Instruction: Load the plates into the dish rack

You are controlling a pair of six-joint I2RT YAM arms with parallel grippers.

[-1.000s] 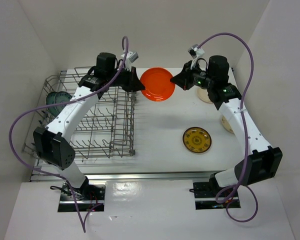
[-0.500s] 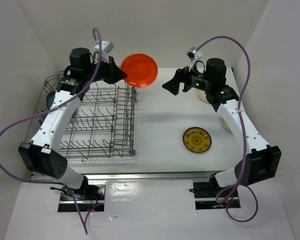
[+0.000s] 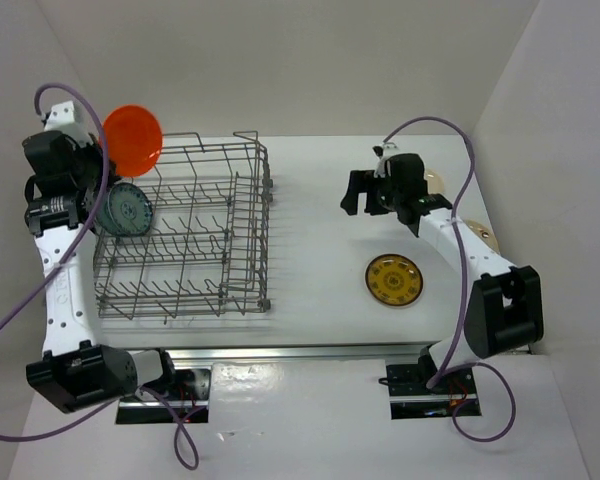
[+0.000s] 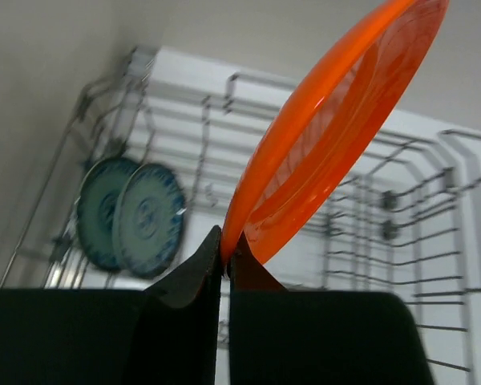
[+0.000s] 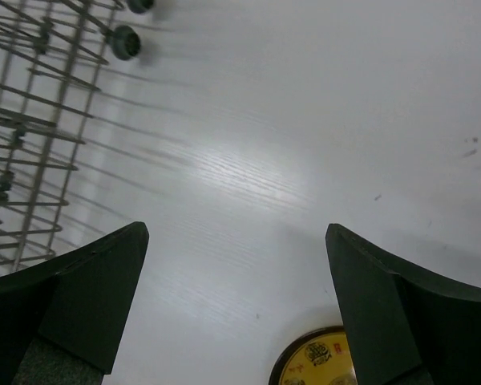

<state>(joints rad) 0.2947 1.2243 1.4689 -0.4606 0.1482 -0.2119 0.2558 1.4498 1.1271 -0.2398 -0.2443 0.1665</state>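
Two blue-green plates (image 3: 125, 208) racked; left gripper (image 4: 224, 257) clamps orange plate (image 3: 132, 138) over dish rack (image 3: 210, 250); right gripper (image 5: 236, 233) open; yellow-brown plate (image 3: 394, 279) not yet loaded.

This is looking like a robot test lab and not a home, because two robot arms (image 3: 60, 300) with purple cables (image 3: 430, 120) are sitting bolted at the edge of a plain white table (image 3: 310, 260), and bare white walls (image 3: 310, 60) are standing close around it.
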